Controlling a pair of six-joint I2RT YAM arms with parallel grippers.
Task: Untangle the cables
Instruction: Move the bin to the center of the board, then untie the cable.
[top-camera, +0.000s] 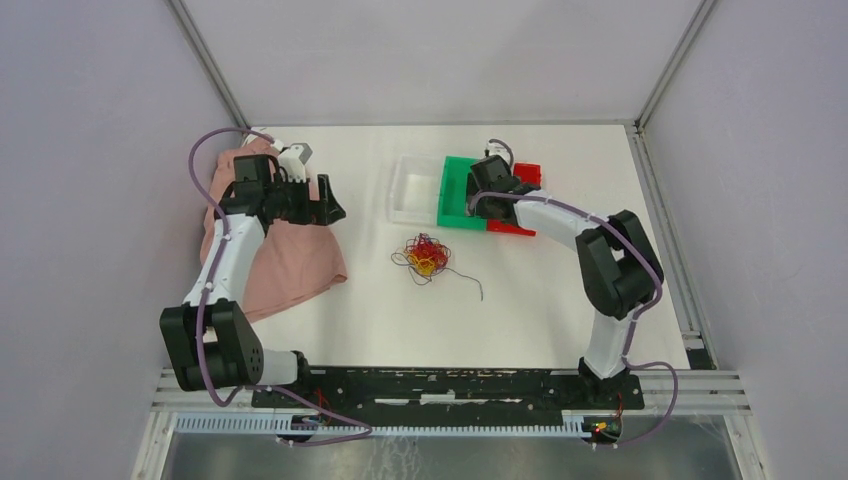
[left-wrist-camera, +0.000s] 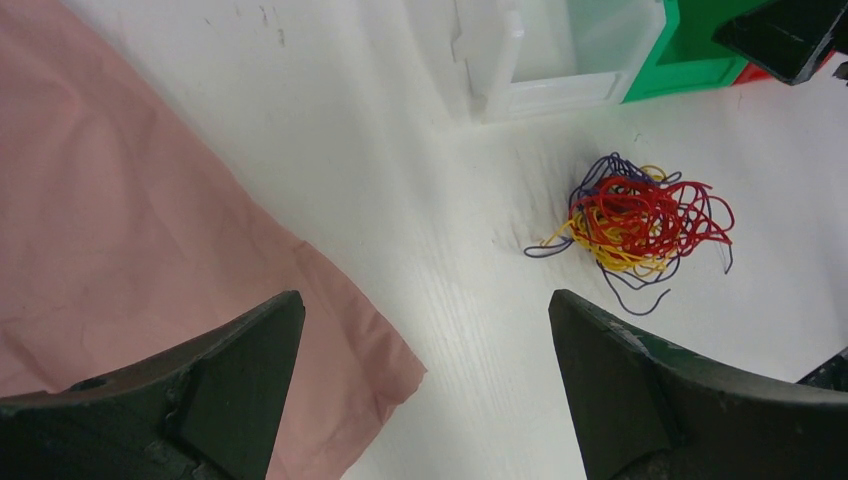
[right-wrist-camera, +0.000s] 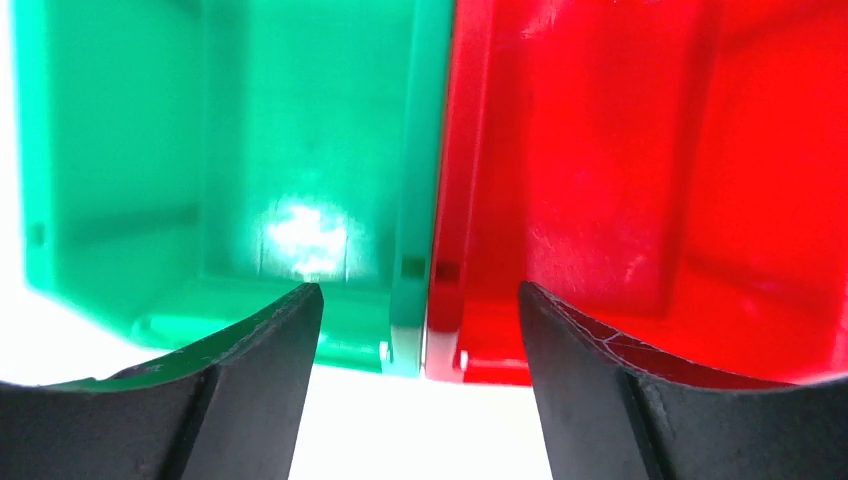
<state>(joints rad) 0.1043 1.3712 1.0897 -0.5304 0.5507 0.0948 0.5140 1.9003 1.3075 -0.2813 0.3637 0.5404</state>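
The cables (top-camera: 428, 256) lie in one knotted clump of red, yellow and dark wire mid-table, near the bins, so the untangling looks barely begun to me. The left gripper (left-wrist-camera: 425, 300) gapes wide and empty by the pink cloth (left-wrist-camera: 120, 220). The right gripper (right-wrist-camera: 420, 290) hangs parted, holding nothing, over the green bin (right-wrist-camera: 200, 150) and red bin (right-wrist-camera: 620, 150).

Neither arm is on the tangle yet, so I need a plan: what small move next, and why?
Probably bring the left tool toward the cables, ahead to its right: it is open, empty and faces the untouched tangle, while the right tool, also open, hangs over the green bin and red bin.
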